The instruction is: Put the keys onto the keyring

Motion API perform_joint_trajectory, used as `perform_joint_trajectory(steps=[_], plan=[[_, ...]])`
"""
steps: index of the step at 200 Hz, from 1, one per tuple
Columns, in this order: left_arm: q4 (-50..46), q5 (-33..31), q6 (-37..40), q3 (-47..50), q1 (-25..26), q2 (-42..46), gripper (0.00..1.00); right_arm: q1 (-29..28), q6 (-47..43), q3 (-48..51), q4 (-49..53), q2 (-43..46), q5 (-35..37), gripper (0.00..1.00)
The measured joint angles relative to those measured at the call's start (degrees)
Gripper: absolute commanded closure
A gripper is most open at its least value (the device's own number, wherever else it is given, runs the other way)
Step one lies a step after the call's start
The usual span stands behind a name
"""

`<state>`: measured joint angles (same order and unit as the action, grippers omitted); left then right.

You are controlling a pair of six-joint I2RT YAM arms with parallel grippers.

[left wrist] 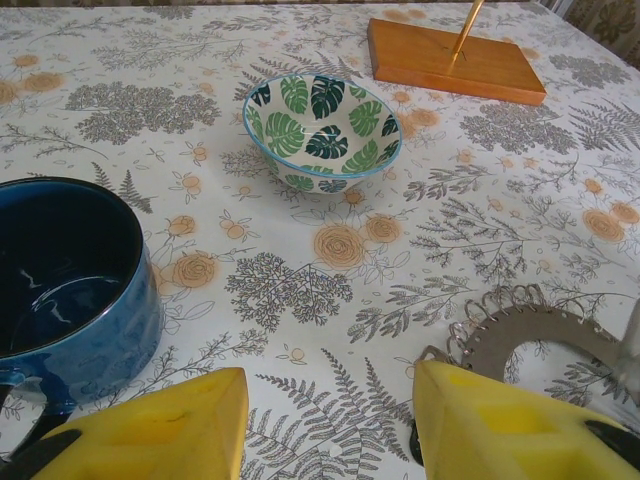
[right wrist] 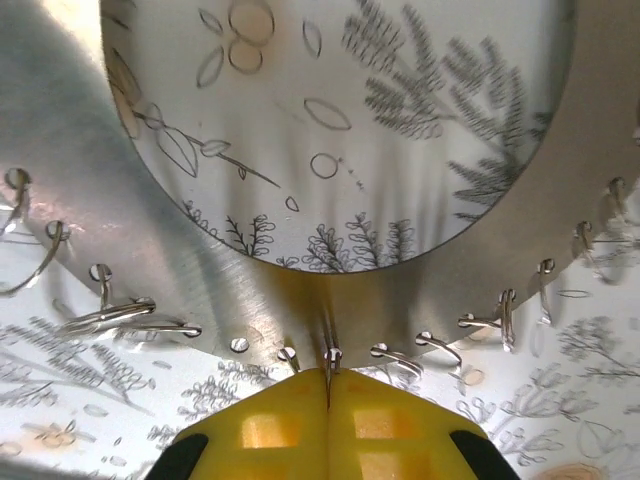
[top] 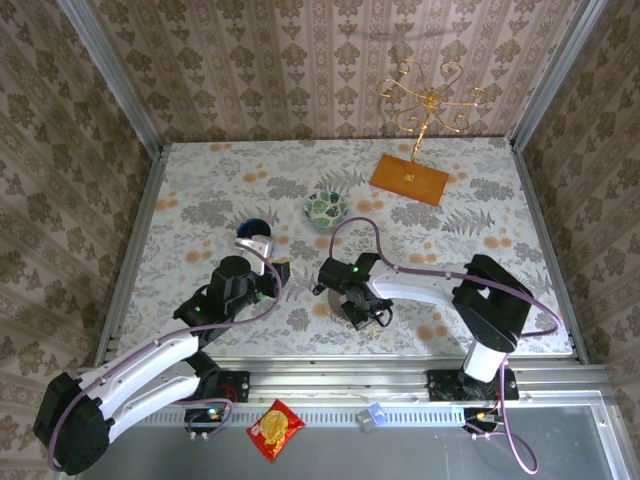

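- Keyring was pinched at its outer rim by your right jaws, closed on one of the small wire loops. I judge you chose that grip to steady the keyring while leaving its hole and most loops free.
- The keyring was near the middle of the bench, toward the near edge and low over the cloth. I could not tell whether it touched the surface.
- Your left jaws stood partly open and empty, near the keyring on its left. The blue mug was on their left and the patterned bowl farther off.
- That open stance, facing the looped rim, read to me as readiness to fetch or feed a key.
- The keys I could not pick out for certain, so you would have needed to find them first.
- Threading a loop would have called for a slow, fine approach, since the loops looked thin and springy.
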<state>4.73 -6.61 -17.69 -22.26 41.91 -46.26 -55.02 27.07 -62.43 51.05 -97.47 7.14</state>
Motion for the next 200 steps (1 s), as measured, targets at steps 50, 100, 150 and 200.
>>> perform_joint_trajectory(steps=[50,100,150,200], plan=[[-1.3,1.6,3.5,-1.6,0.0,0.2,0.55,0.0,-9.5,1.1,-7.6,14.9,2.0,1.00],[-2.8,6.9,13.2,-5.1,0.0,1.3,0.57,4.0,-24.6,8.6,-24.2,27.5,-3.4,1.00],[-4.9,13.8,25.4,-10.4,0.0,-0.3,0.66,9.9,-36.9,13.7,-37.5,30.5,-16.3,1.00],[-5.3,24.1,35.0,-11.6,-0.4,-4.9,0.73,11.8,-44.1,14.2,-42.3,30.7,-27.5,1.00]])
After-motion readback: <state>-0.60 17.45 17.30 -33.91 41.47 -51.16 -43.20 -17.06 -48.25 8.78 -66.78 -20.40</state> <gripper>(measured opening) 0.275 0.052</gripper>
